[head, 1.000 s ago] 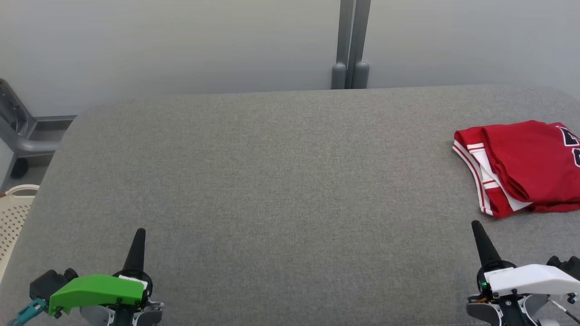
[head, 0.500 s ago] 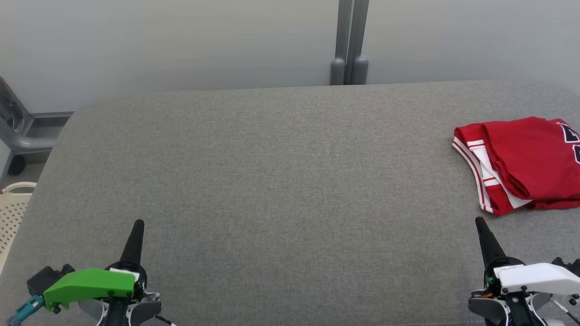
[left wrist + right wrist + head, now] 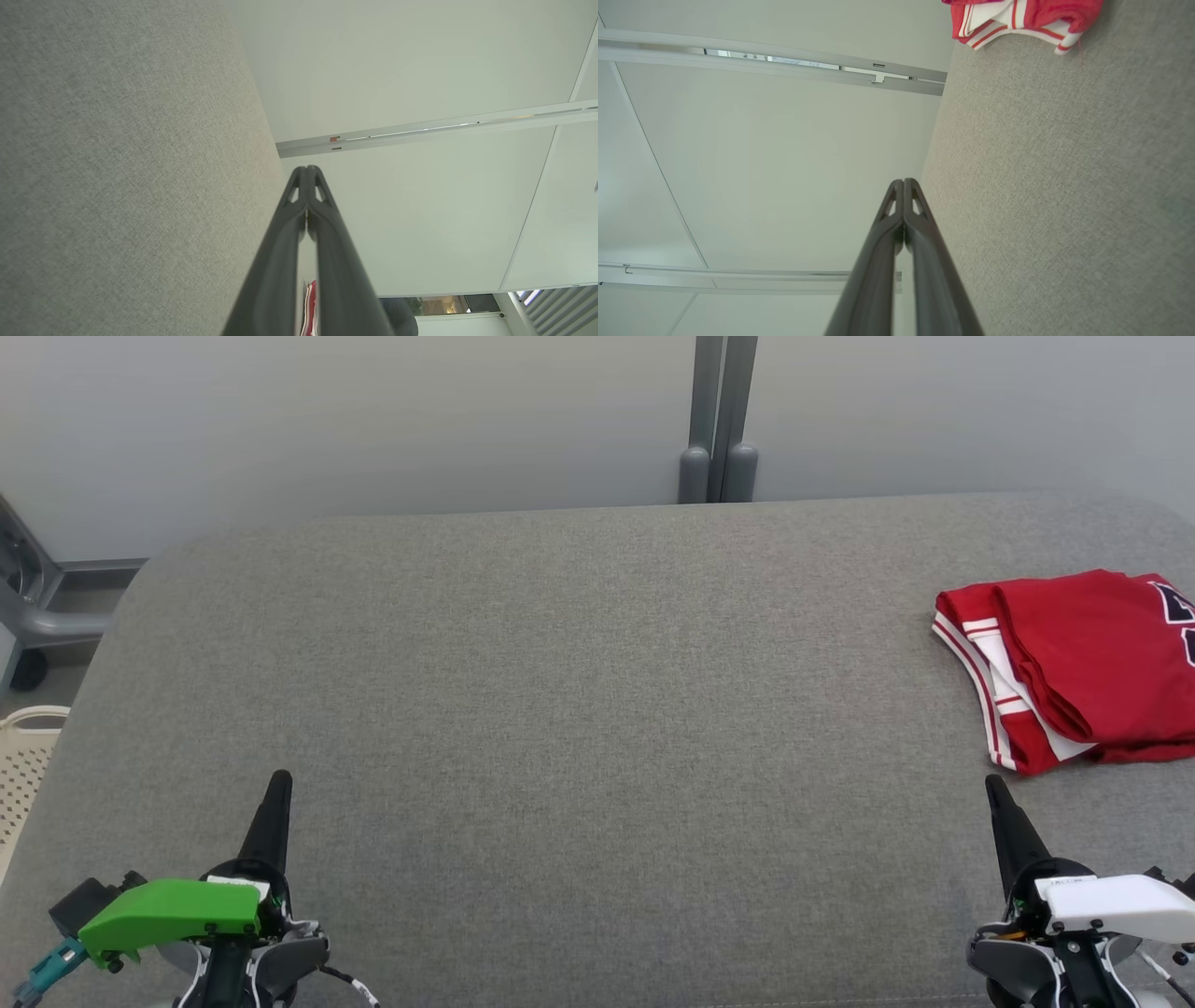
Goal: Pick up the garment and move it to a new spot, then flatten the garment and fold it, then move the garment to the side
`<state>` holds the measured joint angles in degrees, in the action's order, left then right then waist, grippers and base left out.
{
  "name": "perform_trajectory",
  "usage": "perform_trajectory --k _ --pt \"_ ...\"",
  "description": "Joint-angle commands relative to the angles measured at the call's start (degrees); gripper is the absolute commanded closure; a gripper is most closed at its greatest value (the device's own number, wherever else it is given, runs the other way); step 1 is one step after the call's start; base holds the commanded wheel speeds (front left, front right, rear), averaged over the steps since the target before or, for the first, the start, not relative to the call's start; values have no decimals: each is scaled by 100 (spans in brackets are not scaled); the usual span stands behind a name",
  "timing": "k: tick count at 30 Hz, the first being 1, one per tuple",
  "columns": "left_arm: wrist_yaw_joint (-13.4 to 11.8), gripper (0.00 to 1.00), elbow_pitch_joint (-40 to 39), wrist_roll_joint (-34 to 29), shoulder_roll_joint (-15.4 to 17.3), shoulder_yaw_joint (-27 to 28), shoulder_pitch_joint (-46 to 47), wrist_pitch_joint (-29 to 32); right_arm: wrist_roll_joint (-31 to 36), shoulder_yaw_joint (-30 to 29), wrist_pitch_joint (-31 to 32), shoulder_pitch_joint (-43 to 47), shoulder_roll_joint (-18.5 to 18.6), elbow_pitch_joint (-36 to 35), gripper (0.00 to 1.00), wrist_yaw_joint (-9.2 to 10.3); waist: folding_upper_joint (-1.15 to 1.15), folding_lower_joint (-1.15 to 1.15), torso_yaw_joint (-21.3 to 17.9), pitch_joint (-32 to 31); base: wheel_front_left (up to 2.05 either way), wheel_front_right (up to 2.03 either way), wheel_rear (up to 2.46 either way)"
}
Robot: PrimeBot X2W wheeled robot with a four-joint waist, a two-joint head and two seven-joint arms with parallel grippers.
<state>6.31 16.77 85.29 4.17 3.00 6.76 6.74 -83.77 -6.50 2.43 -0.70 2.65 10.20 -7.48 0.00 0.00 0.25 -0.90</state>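
- Folded red garment [image 3: 1092, 663] far right on grey table [image 3: 579, 709]; dark lettering cut off (unreadable).
- Left gripper [image 3: 278, 782], right gripper [image 3: 993, 789]: fingers pressed together, empty.
- Cream basket [image 3: 23, 756] at left.

Green left shell [image 3: 173, 913], white right shell [image 3: 1116, 902], tapered black jaws

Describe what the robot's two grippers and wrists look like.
The left gripper has long, dark, tapering fingers, a bright green angular wrist cover, a teal connector and a thin black cable. The right gripper has the same dark fingers and a white cover. Small slots pierce each fingertip.
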Motion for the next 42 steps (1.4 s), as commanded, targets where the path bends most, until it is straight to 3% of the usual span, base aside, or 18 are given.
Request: perform_trajectory --k 1,21,42 --pt "39 100 -8 73 -19 47 130 37 -114 -19 27 -84 32 -50 100 -3 0 0 -2 7 0 0 0" --pt "137 100 13 715 -137 260 275 276 -918 -80 110 -90 34 -106 100 -2 0 0 -26 108 0 0 0" --pt "139 100 12 701 -136 262 261 275 -931 -80 106 -85 34 -106 100 -2 0 0 -27 114 0 0 0"
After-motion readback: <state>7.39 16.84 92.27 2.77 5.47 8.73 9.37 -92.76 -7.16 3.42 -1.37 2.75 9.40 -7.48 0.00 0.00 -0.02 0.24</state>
